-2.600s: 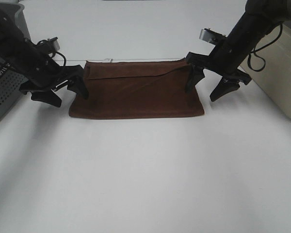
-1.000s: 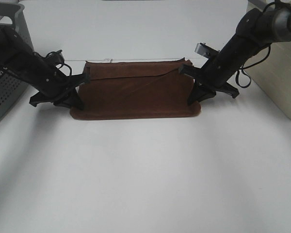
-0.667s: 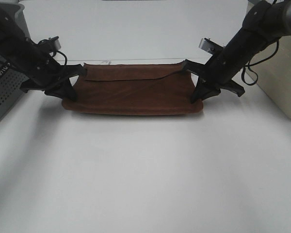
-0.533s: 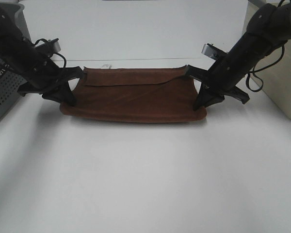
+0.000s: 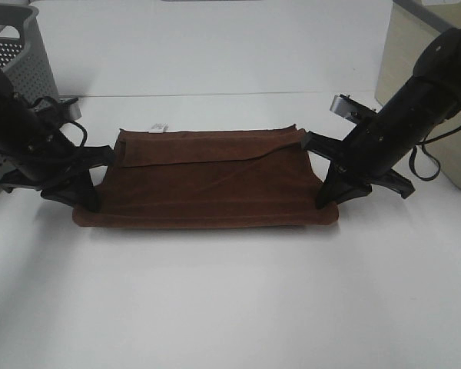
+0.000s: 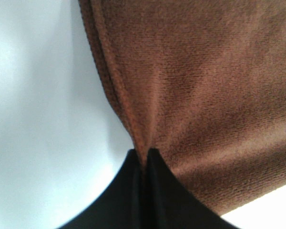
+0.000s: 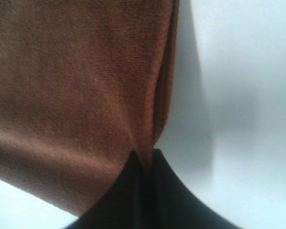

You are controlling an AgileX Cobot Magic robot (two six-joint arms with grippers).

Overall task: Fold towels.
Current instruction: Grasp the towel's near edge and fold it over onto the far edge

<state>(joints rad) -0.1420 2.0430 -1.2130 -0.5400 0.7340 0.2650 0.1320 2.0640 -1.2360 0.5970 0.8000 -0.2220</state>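
The dark reddish-brown towel (image 5: 203,181) lies folded lengthwise on the white table, with a small white tag (image 5: 158,127) at its far left corner. My left gripper (image 5: 88,201) is shut on the towel's near left corner. My right gripper (image 5: 325,200) is shut on the near right corner. The near edge is stretched between them. In the left wrist view the shut fingertips (image 6: 144,157) pinch a fold of the towel (image 6: 195,86). In the right wrist view the shut fingertips (image 7: 145,160) pinch the towel (image 7: 71,81) edge.
A grey perforated basket (image 5: 19,54) stands at the far left. A beige box (image 5: 403,54) stands at the far right behind my right arm. Bare white table (image 5: 230,307) extends in front of the towel.
Both grippers moved onto the towel's near corners and shut on them. They have since pulled the towel toward the front of the table, stretching it wider.
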